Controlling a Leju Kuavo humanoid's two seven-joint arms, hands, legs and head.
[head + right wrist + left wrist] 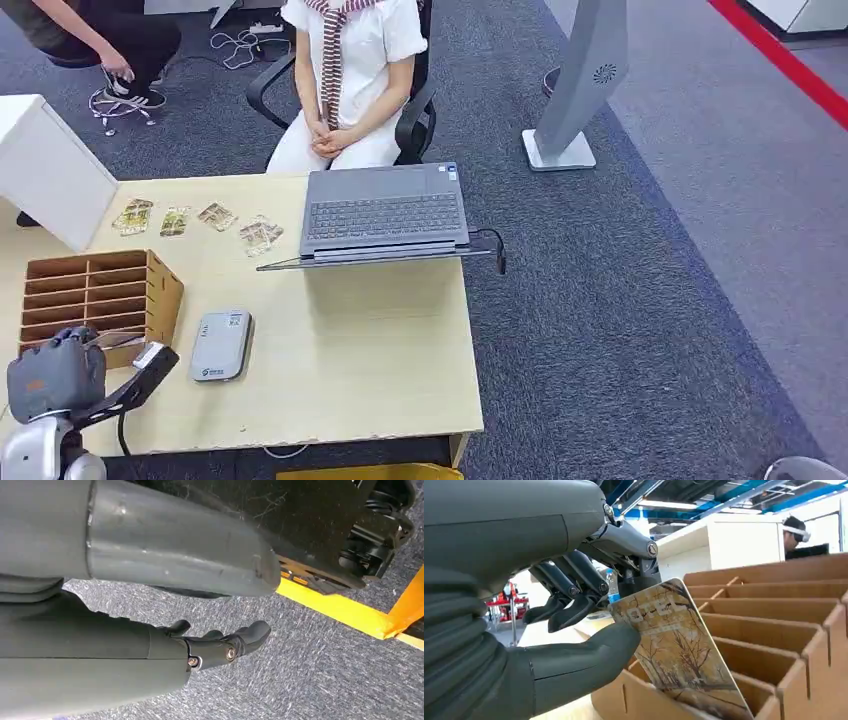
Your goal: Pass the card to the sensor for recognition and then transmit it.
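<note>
Card (679, 655) with tree print, pinched by left hand (574, 625) between thumb and fingers, lower end in a near slot of the wooden organizer (100, 290) at table's near-left; grey sensor (221, 345) just right of organizer; right hand (220, 645) over carpet, empty, fingers loosely apart.

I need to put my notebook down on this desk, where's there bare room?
Best is the bare desk between the laptop and the near edge, right of the grey card reader. A narrower strip runs between the reader and the wooden organizer. It's crowded by the cards at the far edge and at the near left corner, where the left hand holds a card.
</note>
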